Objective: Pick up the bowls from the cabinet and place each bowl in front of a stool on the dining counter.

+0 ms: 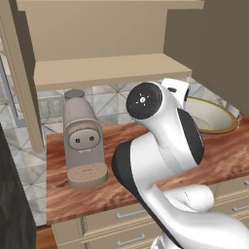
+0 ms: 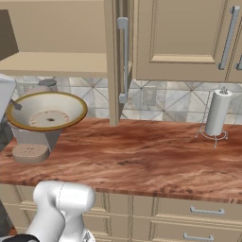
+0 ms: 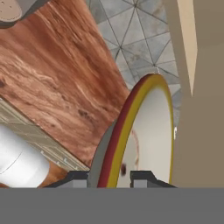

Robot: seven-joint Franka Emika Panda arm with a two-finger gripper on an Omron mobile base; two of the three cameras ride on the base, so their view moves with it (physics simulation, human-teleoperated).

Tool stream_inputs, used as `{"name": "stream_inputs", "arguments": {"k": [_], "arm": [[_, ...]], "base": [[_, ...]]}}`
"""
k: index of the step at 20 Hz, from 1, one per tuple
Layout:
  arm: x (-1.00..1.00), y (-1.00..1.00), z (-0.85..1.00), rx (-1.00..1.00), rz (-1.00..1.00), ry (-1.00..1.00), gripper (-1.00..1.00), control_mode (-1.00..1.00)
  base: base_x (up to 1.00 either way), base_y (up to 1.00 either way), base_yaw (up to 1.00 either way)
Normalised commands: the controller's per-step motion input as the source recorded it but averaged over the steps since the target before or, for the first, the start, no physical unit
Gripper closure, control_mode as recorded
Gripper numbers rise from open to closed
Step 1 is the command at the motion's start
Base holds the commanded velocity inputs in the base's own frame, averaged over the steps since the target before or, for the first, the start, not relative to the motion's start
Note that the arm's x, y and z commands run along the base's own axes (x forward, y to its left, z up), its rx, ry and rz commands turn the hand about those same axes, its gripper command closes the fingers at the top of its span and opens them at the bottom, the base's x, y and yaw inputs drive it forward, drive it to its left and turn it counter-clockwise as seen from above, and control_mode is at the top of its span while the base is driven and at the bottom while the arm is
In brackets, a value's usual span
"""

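We find no readable text, label, brand, number or sign in any of these views. The coffee machine (image 1: 83, 141) shows a plain grey front with only two small dark dots on its round face, and the paper towel roll (image 2: 218, 112) is blank white. The round dark cap (image 1: 144, 99) on the arm's joint bears a small white mark at its centre, too small for us to read as a letter or logo.
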Motion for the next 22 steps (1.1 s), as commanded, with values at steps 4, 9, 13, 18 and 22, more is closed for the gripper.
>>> {"name": "stream_inputs", "arguments": {"k": [4, 9, 13, 18, 22], "arm": [[0.0, 0.0, 0.0, 0.0, 0.0, 0.0, 1.0, -1.0], [-0.03, -0.01, -0.01, 0.0, 0.0, 0.0, 1.0, 1.0], [0.0, 0.0, 0.0, 0.0, 0.0, 0.0, 1.0, 1.0], [0.0, 0.0, 0.0, 0.0, 0.0, 0.0, 1.0, 1.0], [0.0, 0.0, 0.0, 0.0, 0.0, 0.0, 1.0, 1.0]], "base": [[0.0, 0.0, 0.0], [-0.31, -0.18, -0.07], [-0.79, -0.43, -0.34], [-0.7, -0.56, -0.47], [-0.18, -0.73, -0.64]]}}
